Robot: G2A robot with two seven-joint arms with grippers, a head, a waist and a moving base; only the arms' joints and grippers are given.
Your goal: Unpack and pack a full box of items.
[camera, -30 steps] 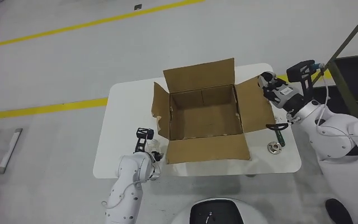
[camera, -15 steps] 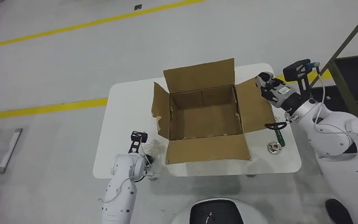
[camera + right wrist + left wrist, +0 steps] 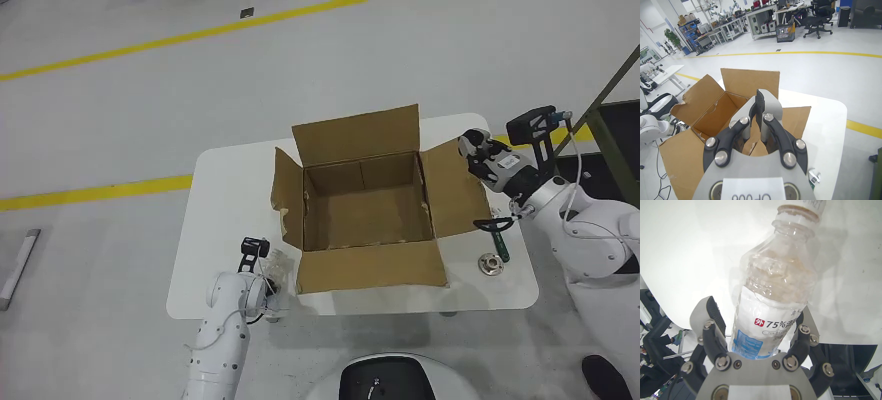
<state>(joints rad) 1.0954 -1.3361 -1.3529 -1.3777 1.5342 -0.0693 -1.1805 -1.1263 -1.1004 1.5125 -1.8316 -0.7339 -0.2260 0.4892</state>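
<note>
Left tool [image 3: 757, 305] half-spread around clear bottle [image 3: 780, 279], one pad [image 3: 716, 313] seemingly just off the label.

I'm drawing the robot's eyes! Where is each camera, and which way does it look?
Top view: above the arms, looking down at table and open box; left arm and right arm show.
Left wrist view: on that wrist, facing the table; left end effector shows around a bottle.
Right wrist view: on that wrist, facing across the box; shut right end effector shows.
Shared: top and right wrist views see the box.
</note>
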